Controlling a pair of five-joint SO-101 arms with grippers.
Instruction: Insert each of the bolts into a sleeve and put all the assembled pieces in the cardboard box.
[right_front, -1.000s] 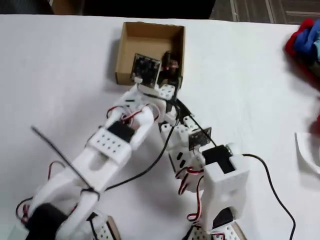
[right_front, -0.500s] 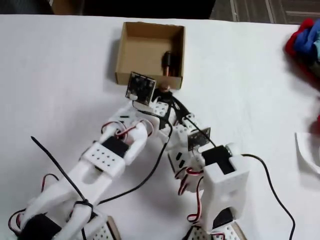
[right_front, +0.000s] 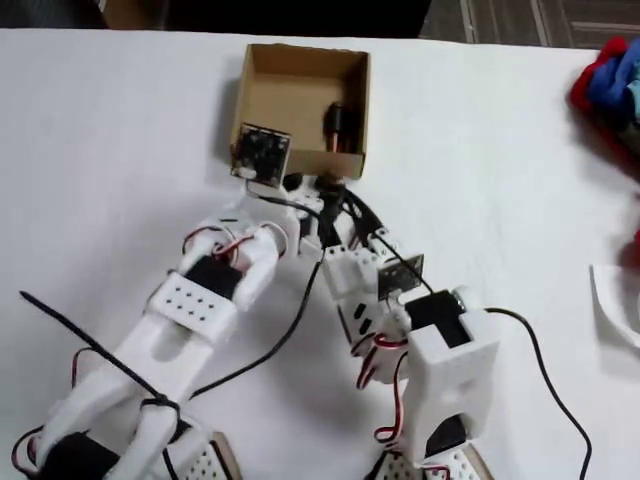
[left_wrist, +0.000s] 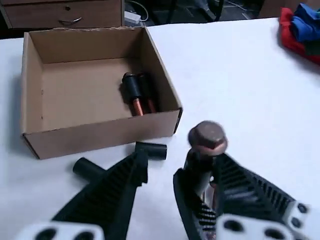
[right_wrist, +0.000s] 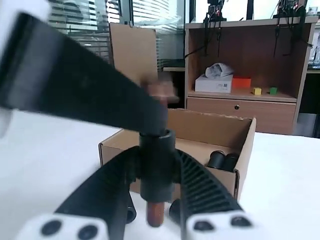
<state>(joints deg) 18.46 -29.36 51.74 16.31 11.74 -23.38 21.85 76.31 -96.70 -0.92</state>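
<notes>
Ribbed right fingers (right_wrist: 200, 192) pinching cylindrical sleeve (right_wrist: 156, 165), copper hex-headed bolt (left_wrist: 207, 137)

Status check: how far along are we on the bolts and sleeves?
Done: two assembled pieces lie in the cardboard box. In hand: the right gripper holds a bolt in a sleeve. To do: boxing it; two loose sleeves wait outside the box.

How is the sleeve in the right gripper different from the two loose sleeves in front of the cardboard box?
The gripped sleeve, in the right gripper, stands upright; the loose sleeves lie on their sides on the table. The gripped sleeve has a bolt through it; the loose sleeves show none. All are black tubes.
</notes>
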